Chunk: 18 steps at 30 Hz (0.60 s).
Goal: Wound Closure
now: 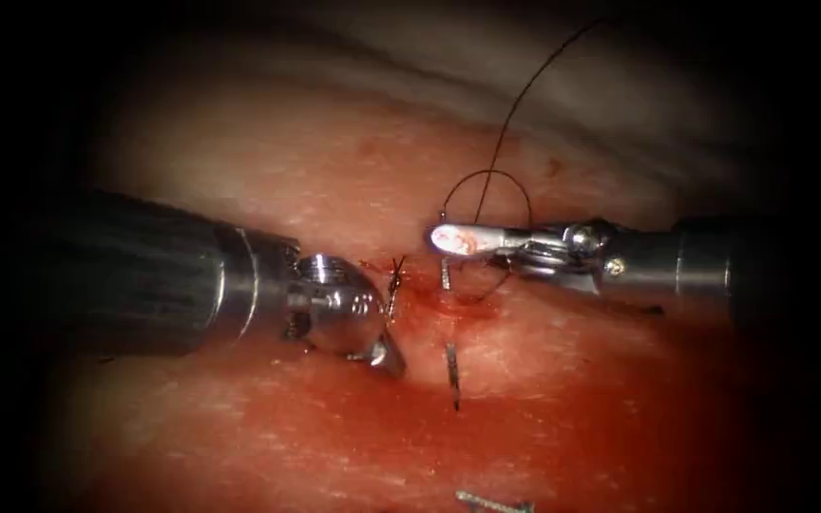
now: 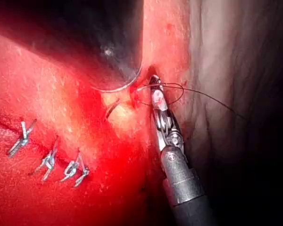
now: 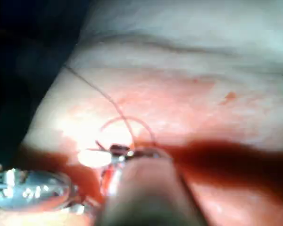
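My right tool (image 1: 441, 237) comes in from the right over the cut (image 1: 434, 309) in the tissue (image 1: 268, 161). Its jaws are shut and smeared with red fluid, and nothing shows between them. A loop of dark thread (image 1: 488, 190) lies around them; one strand rises away to the upper right, the other runs down into the tissue just right of the cut. The left wrist view shows the same loop on the right tool (image 2: 155, 92). My left tool (image 1: 384, 353) sits at the left edge of the cut, beside a short thread tail (image 1: 394, 277). I see no needle.
Short cut ends of thread stick up along the cut (image 1: 451, 375) and near the bottom edge (image 1: 494, 500). Several tied stitches (image 2: 49, 160) sit in a row on the tissue. Red fluid (image 1: 448, 313) pools around the cut. The left tool's thick shaft (image 1: 144, 275) lies over the left side.
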Motion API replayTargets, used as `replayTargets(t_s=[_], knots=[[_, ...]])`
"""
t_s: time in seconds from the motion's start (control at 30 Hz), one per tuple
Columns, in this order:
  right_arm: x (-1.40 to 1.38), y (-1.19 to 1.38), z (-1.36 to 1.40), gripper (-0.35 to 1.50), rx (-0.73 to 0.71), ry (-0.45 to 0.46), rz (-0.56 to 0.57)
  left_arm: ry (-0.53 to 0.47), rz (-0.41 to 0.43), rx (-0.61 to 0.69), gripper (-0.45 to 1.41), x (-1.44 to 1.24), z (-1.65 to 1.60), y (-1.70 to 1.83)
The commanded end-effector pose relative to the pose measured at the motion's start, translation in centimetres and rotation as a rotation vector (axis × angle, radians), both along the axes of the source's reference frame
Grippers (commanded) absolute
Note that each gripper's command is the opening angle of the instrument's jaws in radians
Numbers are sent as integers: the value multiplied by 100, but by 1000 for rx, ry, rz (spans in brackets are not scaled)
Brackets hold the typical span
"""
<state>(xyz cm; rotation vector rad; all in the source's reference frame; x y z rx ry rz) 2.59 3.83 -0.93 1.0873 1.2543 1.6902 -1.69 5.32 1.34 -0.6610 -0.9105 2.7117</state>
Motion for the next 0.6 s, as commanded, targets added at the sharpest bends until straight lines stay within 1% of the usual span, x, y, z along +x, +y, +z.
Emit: replayTargets(t_s=[0.03,0.07,0.1,0.13,0.17,0.2,0.23,0.33,0.37,0.47,0.5,0.57,0.6], knots=[[-3,-3,2,125,-39,-30,-15,-39,-5,-23,-7,1,2,1],[-7,-5,1,126,-50,-50,-28,-52,-9,-38,-4,3,1,3],[-11,-9,-2,130,-69,-78,-61,-97,-13,-72,5,5,0,6],[-11,-11,-3,130,-71,-88,-70,-122,-18,-87,9,5,0,7],[-10,-16,-7,130,-63,-104,-91,-203,-22,-132,16,6,-1,9],[-9,-18,-9,130,-59,-114,-97,-240,-25,-153,22,6,-2,8],[-2,-22,-16,130,-59,-163,-142,-304,-14,-196,31,7,-3,6],[4,-24,-26,130,-73,-177,-176,-360,8,-244,42,6,-4,4],[6,-24,-35,130,-82,-178,-184,-397,3,-268,45,5,-4,2],[2,-22,-52,130,-91,-177,-197,-433,-15,-296,52,0,0,-4],[-4,-21,-60,128,-101,-195,-188,-446,-24,-314,54,-4,3,-9],[-13,-18,-68,126,-117,-219,-178,-460,-28,-316,54,-8,5,-14],[-23,-15,-74,126,-126,-241,-168,-474,-40,-319,54,-14,8,-19]])
